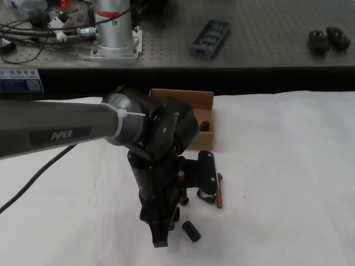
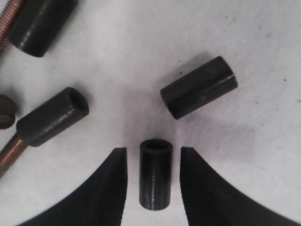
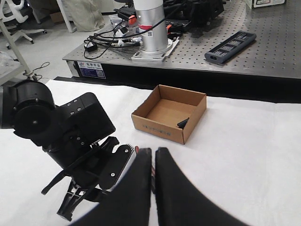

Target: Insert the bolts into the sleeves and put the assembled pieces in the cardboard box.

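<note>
My left gripper [image 2: 153, 150] points down at the white cloth, open, with a short black sleeve [image 2: 156, 179] standing between its fingers and a gap on each side. A second sleeve [image 2: 198, 87] lies loose just beyond. Off to one side lie two sleeves on copper bolts [image 2: 52, 117] [image 2: 40, 23]. In the high view the left gripper [image 1: 160, 241] is at the front, a loose sleeve [image 1: 191, 231] beside it and copper bolts [image 1: 219, 194] nearby. The cardboard box [image 1: 180, 97] [image 3: 160, 126] sits behind the arm, a dark piece [image 3: 183, 123] inside. My right gripper [image 3: 154, 150] is shut, held above the cloth.
White cloth [image 1: 288, 166] covers the near table, with free room to the right. Behind it a perforated bench holds a silver post base [image 1: 113, 27], cables [image 1: 33, 27], a flat grey bit case [image 1: 209, 37] and two dark parts [image 1: 328, 39]. A cable [image 1: 33, 180] trails under the left arm.
</note>
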You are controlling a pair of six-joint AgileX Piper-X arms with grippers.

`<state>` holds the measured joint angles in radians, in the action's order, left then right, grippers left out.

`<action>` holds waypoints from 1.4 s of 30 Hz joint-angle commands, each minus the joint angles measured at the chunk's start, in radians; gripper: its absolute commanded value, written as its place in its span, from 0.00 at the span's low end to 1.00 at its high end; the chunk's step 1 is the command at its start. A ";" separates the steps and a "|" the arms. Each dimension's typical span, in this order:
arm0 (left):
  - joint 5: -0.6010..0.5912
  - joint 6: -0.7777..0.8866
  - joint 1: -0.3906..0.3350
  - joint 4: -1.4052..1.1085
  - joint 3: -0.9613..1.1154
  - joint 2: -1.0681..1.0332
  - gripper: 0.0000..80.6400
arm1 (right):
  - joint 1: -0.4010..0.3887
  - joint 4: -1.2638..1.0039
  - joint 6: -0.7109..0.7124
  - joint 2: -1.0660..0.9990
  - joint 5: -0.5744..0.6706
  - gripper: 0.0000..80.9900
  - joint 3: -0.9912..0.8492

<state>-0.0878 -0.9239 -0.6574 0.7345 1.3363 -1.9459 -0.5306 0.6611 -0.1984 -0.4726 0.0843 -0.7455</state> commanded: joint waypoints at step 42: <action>0.007 0.479 0.011 -0.129 -0.057 0.094 0.01 | 0.005 0.007 -0.085 -0.071 0.041 0.03 -0.013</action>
<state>-0.0786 -0.5753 -0.6574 0.6356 1.2753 -1.9196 -0.5306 0.6671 -0.2653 -0.5278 0.1092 -0.7501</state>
